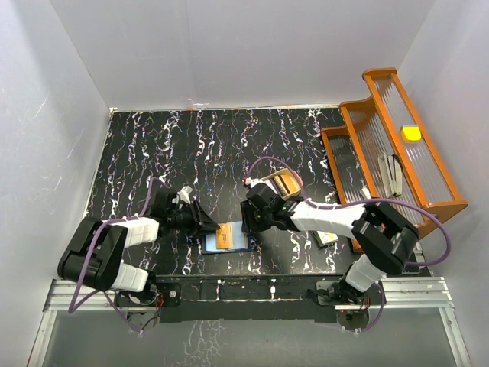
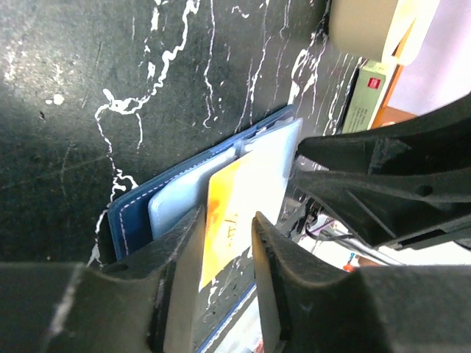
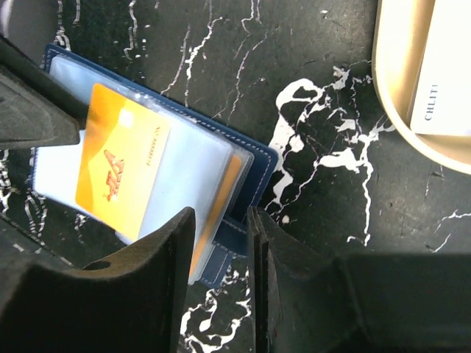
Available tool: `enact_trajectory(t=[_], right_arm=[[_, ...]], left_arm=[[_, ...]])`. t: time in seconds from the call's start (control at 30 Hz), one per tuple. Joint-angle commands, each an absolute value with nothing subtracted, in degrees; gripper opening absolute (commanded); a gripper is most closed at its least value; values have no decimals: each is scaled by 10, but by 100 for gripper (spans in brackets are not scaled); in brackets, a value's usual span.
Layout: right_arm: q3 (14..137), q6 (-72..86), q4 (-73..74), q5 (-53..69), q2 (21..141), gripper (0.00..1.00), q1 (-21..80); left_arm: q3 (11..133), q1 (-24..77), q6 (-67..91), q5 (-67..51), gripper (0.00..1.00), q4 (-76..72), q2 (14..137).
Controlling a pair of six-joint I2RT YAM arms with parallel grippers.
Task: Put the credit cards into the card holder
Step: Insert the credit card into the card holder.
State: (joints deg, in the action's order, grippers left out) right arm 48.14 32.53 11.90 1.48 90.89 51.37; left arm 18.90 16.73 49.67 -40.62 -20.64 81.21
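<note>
The navy card holder lies open near the table's front, its pale sleeves up; it also shows in the left wrist view and the right wrist view. An orange credit card lies slanted on the sleeves. A second orange card sits inside a clear sleeve. My left gripper is narrowly open, its fingers astride the card's near end. My right gripper is narrowly open over the holder's right edge and snap tab.
A tan rounded tray holding a white card stands just behind the right gripper. An orange tiered rack with a yellow item fills the right side. A small green-white box lies near the rack's foot.
</note>
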Motion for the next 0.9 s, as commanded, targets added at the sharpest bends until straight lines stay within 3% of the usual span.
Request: enact_trajectory(t=[0.0, 0.23, 0.63, 0.87], right_arm=[[495, 340, 124, 29, 866, 32, 516], [485, 353, 140, 9, 860, 25, 516], [482, 359, 214, -99, 850, 23, 516], [471, 364, 195, -87, 885, 23, 517]], left_arm=[[222, 171, 460, -377, 35, -111, 765], [224, 171, 460, -369, 46, -87, 737], [203, 171, 492, -381, 49, -108, 728], [179, 172, 529, -383, 49, -147, 734]])
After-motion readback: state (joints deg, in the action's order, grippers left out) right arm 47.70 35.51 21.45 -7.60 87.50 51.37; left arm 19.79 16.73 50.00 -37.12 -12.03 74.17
